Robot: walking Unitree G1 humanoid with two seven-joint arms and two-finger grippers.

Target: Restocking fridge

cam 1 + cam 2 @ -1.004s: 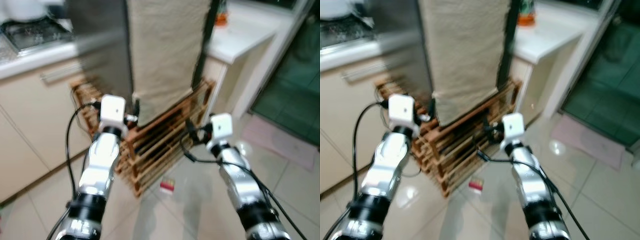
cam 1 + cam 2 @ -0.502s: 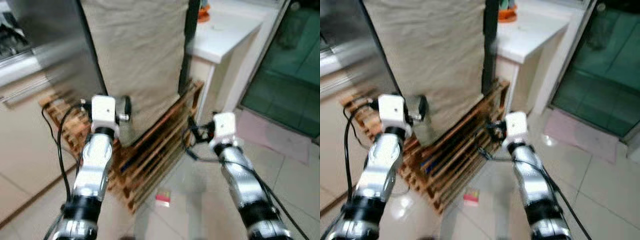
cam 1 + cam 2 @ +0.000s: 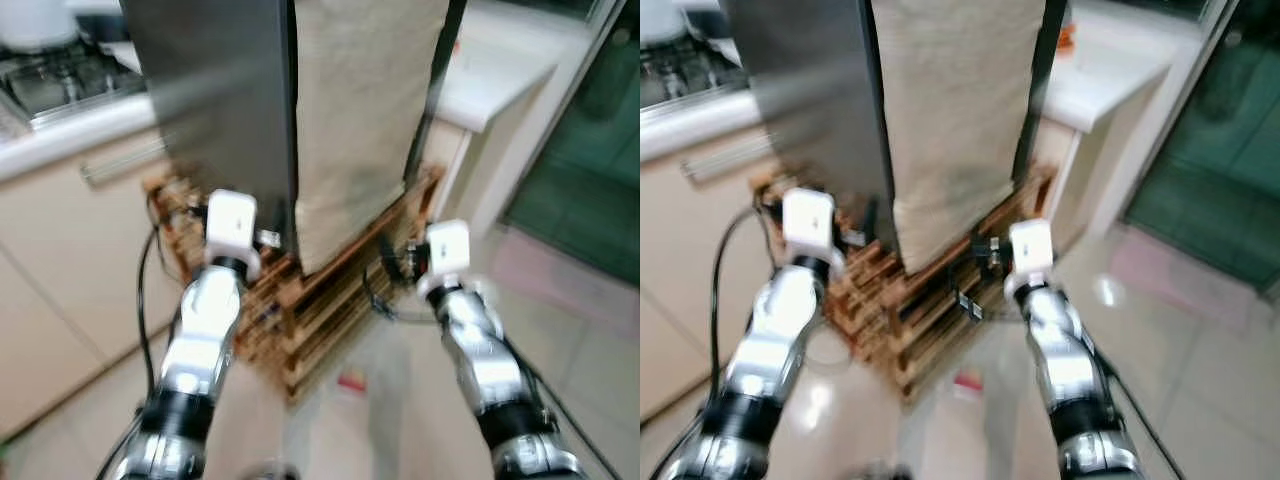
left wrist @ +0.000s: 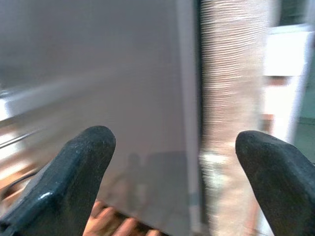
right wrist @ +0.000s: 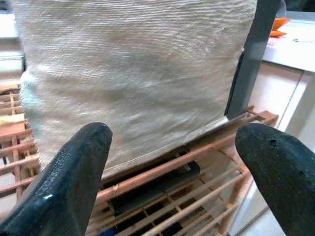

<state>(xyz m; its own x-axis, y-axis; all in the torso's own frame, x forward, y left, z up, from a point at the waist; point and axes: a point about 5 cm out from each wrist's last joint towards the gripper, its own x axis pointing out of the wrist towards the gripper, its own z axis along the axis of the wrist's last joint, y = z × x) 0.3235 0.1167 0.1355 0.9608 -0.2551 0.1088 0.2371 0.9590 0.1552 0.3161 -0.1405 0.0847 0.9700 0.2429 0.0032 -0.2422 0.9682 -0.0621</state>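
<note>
The fridge point(image 3: 225, 110) stands on a wooden rack point(image 3: 320, 300), its steel side toward the robot's left and a beige cloth point(image 3: 365, 120) hanging down its front. Against half a second ago the whole picture has swung — the fridge now sits near the middle of the head view instead of off to the left, and the hob point(image 3: 60, 80) on the tabletop point(image 3: 60, 135) left of the fridge is back in sight. That is the camera turning; the things themselves lie as they did. A small red and white packet point(image 3: 352, 381) rests on the floor point(image 3: 560, 340) just in front of the rack, as before.

Both arms are raised toward the fridge as they were earlier. The left gripper point(image 4: 172, 167) points at the steel side near the corner with the cloth, fingers point(image 4: 78, 167) spread wide with nothing between them. The right gripper point(image 5: 172, 167) faces the cloth's lower edge and the rack slats under it, fingers point(image 5: 74, 167) also wide apart and empty — neither touches the fridge. A white tabletop point(image 3: 500, 80) stands right of the fridge, with something orange point(image 5: 273, 27) on it beyond the fridge's dark edge.
</note>
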